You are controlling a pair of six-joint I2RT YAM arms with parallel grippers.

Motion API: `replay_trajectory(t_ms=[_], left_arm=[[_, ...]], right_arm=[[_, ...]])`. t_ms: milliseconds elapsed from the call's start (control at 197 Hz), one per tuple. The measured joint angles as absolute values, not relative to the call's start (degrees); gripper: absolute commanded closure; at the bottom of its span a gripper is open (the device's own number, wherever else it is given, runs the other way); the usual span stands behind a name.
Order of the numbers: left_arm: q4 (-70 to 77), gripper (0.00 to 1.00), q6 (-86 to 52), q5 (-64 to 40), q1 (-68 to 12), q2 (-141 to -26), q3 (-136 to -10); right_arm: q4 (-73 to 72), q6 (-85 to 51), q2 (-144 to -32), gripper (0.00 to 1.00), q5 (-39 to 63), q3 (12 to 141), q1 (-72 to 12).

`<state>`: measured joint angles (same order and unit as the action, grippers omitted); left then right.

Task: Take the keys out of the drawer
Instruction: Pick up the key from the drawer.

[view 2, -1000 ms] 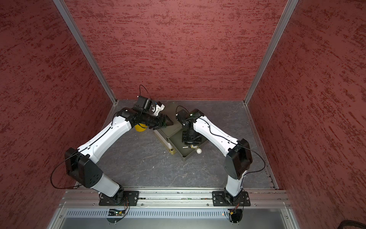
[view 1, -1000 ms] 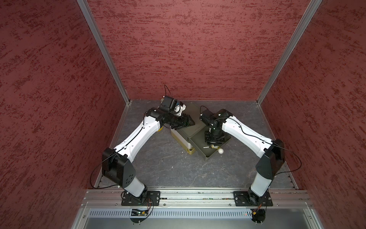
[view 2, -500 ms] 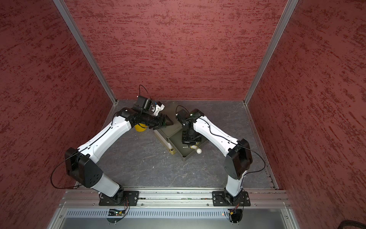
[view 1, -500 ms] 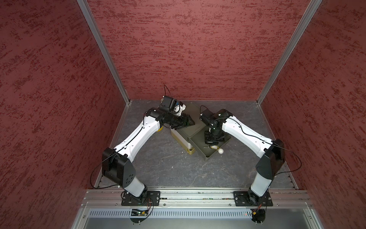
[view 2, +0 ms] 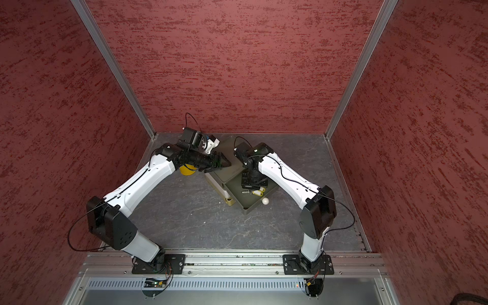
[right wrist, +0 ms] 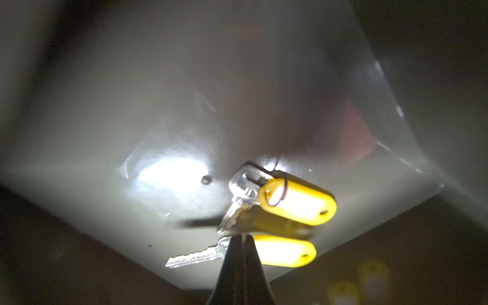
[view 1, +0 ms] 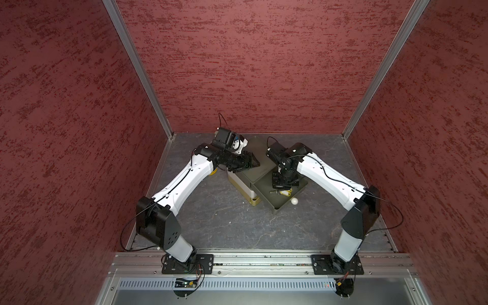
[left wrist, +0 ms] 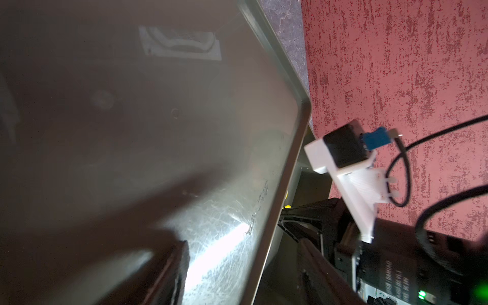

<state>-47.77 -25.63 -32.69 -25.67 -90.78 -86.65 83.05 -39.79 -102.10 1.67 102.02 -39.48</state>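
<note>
Two yellow-tagged keys [right wrist: 295,203] lie in the open drawer [view 1: 266,196], right of the cabinet [view 1: 260,169]. The right gripper [right wrist: 241,237] stands closed at their rings; a pinch we cannot confirm. Light, stiff, slippery, we judge: grip ring or tag. The left gripper [view 1: 250,163] is part open above the cabinet.

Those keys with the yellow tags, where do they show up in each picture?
Top view: yellow-tagged keys lie in the open drawer, beside the right gripper.
Top view: same place.
Left wrist: cannot be made out.
Right wrist: centre, at the gripper's shut tips.
Shared landmark: the right gripper.
</note>
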Motion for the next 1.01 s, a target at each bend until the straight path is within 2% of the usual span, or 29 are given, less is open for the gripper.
replay_trajectory(t_ms=[650,1015], left_arm=[[-47.7,0.32,-26.3,-32.5,-25.7,-90.8,-86.8],[-49.1,0.32,-26.3,-31.1,-25.7,-90.8,-87.6]], right_arm=[[92.2,-38.1,-100.2,1.0,-5.0,123.3,-38.5],[92.7,-35.6,-91.9,1.0,-8.1,120.0,-28.2]])
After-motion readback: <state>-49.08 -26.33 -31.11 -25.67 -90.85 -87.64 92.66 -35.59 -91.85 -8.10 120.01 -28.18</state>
